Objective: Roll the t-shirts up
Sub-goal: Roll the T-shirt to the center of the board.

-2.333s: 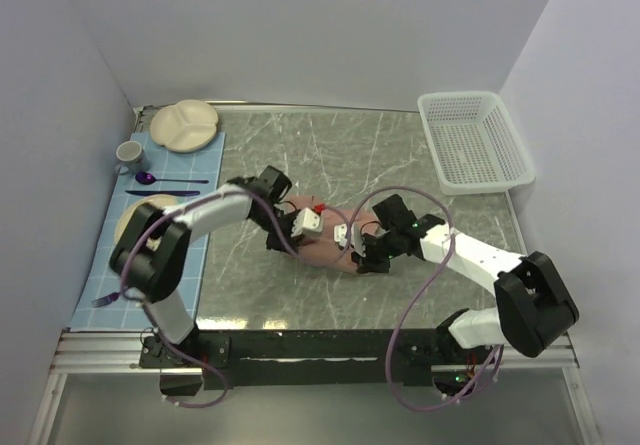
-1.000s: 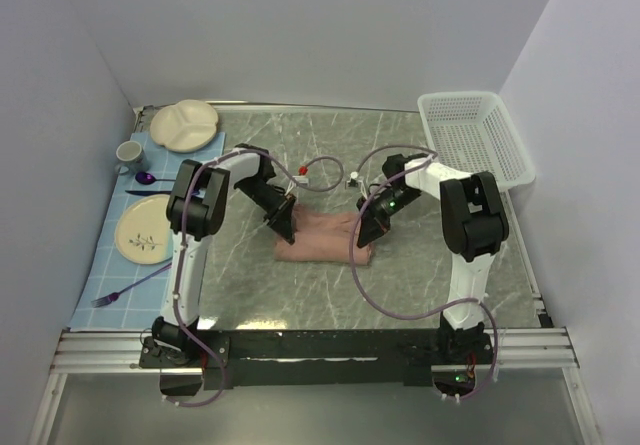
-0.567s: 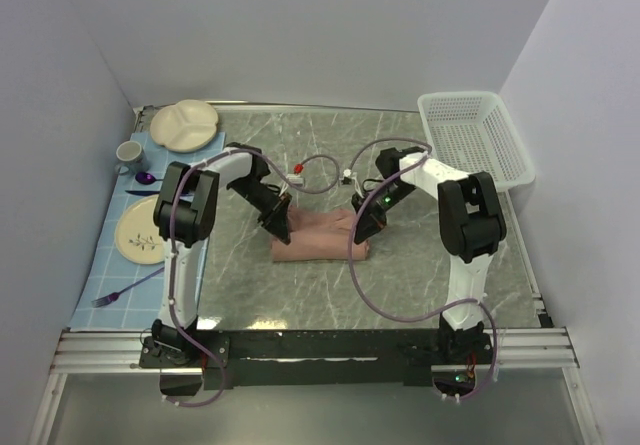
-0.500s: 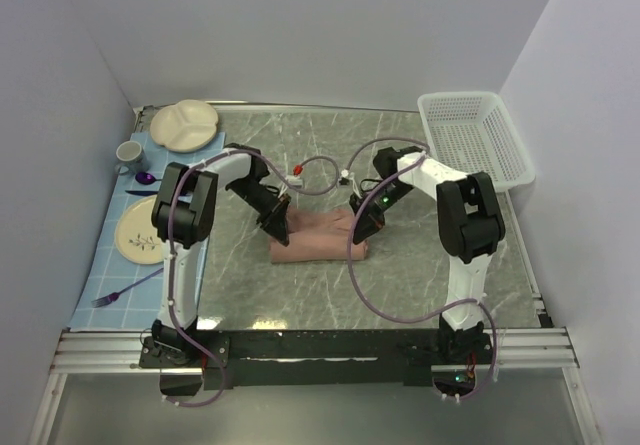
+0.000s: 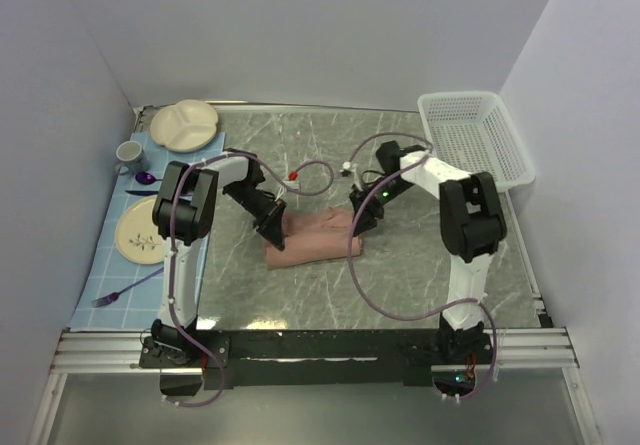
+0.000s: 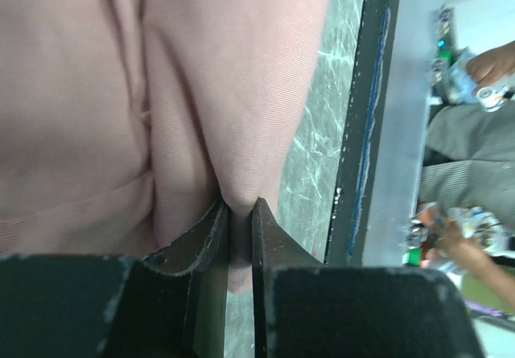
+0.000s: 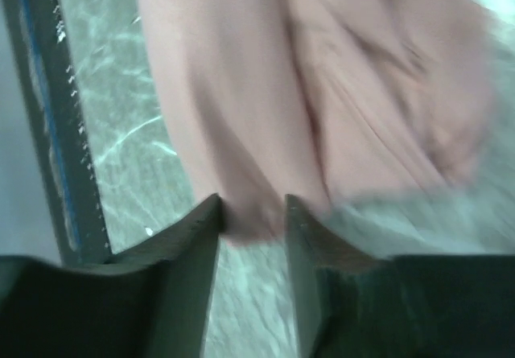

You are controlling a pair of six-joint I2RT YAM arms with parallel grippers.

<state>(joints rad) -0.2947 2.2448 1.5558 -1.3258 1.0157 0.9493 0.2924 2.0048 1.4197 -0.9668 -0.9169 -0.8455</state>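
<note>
Count: I see one pink t-shirt, bundled on the worktop.
Left fingers: pinching its fold.
Right fingers: letting go of its edge.

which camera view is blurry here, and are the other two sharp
Right wrist view: blurred, the t-shirt folds look smeared and soft. Left wrist view: sharp, the cloth's weave shows. Top external view: clear, evenly lit, only faint shadows.

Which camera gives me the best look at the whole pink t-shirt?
The top external view: the whole t-shirt stretches as a long bundle between the left hand and right hand. Each wrist view shows only close-up folds pinched only in the left one; the right one is blurred.
</note>
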